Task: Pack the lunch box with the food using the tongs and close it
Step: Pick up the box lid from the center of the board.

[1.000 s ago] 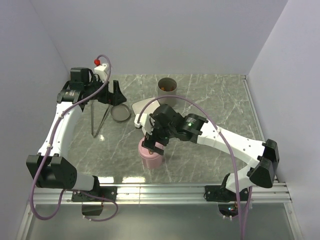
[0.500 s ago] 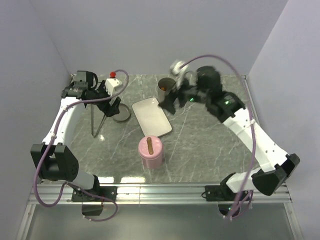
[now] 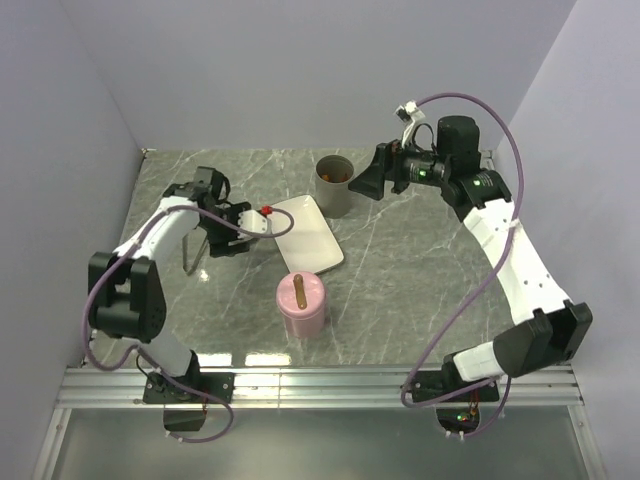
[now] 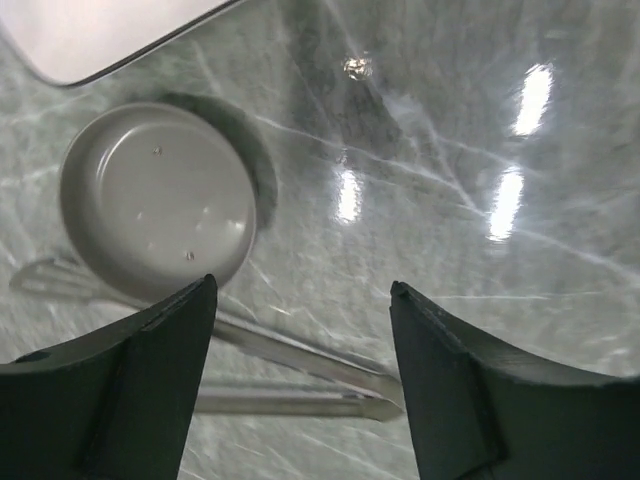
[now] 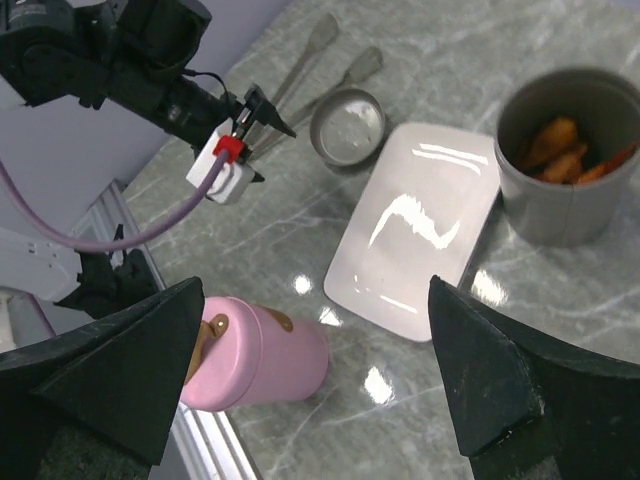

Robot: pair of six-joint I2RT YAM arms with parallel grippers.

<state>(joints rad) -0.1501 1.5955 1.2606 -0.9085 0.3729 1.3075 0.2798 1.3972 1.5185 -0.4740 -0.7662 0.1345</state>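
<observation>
The lunch box (image 3: 335, 190) is a dark grey open canister at the back of the table, and the orange-brown food (image 5: 555, 142) lies inside it. Its round grey lid (image 4: 155, 215) lies hollow side up beside the silver tongs (image 4: 300, 375), which rest flat on the marble. My left gripper (image 4: 300, 288) hangs open just above the tongs' joined end, one finger on each side, touching nothing. In the top view my left gripper (image 3: 222, 243) hides most of the lid. My right gripper (image 3: 362, 185) is open and empty in the air, just right of the lunch box.
A flat white tray (image 3: 305, 232) lies between the lid and the lunch box. A pink canister (image 3: 302, 303) with a brown strap on its lid stands near the front middle. Walls close in the table on the left, back and right.
My right arm has swung from the pink canister to the back of the table, beside the lunch box. My left gripper has come down over the tongs and its jaws have narrowed a little.
</observation>
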